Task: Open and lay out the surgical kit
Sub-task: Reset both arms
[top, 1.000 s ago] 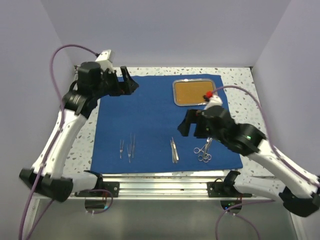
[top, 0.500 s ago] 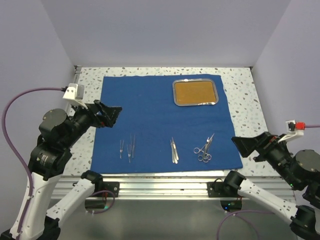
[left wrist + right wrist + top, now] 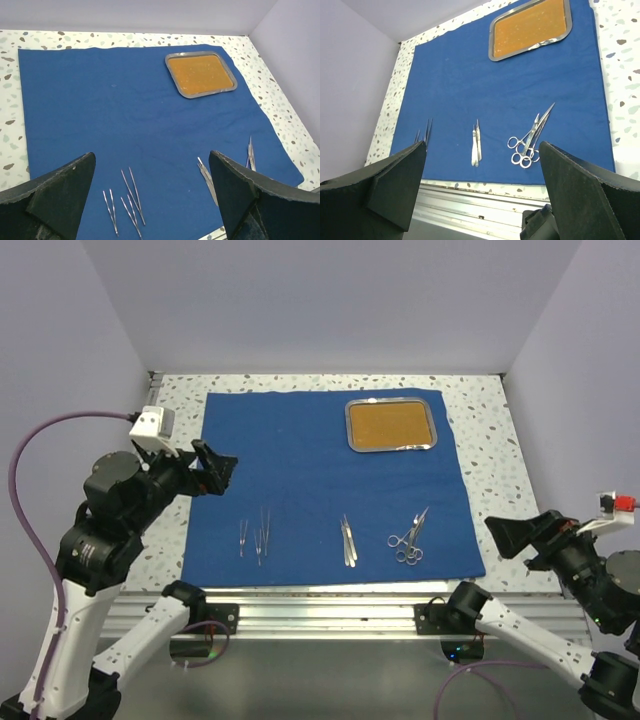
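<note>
Cloth wrap: we are seeing the blue cloth wrap (image 3: 330, 480) lying spread flat on the speckled table (image 3: 480, 440)
Tray: the steel tray (image 3: 391, 426) is sitting on the wrap's far right part, orange-brown inside facing up
Instruments: we are finding tweezers (image 3: 257, 535), scalpel handles and scissors (image 3: 408, 538) lying in separate groups along the wrap's near edge, left to right
Left gripper: the left gripper (image 3: 213, 470) is hovering above the wrap's left edge, its fingers (image 3: 60, 195) spread wide and gripping nothing
Right gripper: the right gripper (image 3: 505, 538) is hanging just past the wrap's near right corner, likewise released
Left wrist view: we are making out each thin tweezer pair, but only the scissors' tips
Right wrist view: we are seeing the scissors' ring handles overlapping, while one finger is partly hiding the tweezers
</note>
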You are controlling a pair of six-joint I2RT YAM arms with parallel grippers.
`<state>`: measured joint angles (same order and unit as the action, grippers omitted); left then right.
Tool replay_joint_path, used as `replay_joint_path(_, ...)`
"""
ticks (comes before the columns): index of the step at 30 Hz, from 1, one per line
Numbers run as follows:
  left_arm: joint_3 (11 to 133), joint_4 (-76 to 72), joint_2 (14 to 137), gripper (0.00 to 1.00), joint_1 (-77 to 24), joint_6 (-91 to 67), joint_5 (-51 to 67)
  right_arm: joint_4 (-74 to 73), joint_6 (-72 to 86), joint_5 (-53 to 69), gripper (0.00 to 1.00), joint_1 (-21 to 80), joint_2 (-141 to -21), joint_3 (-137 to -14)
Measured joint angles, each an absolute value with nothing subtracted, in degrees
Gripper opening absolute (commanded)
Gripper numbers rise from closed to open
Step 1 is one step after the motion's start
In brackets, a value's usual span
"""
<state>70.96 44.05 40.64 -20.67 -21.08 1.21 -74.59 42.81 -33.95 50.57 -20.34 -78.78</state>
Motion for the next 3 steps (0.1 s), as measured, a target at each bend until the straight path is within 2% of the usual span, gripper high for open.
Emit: replay_joint_path(3, 70.9, 43.9, 41.6, 1.0, -20.7, -20.3, 0.6, -75.5, 42.6, -34.4, 0.99, 50.6, -20.7, -79.6)
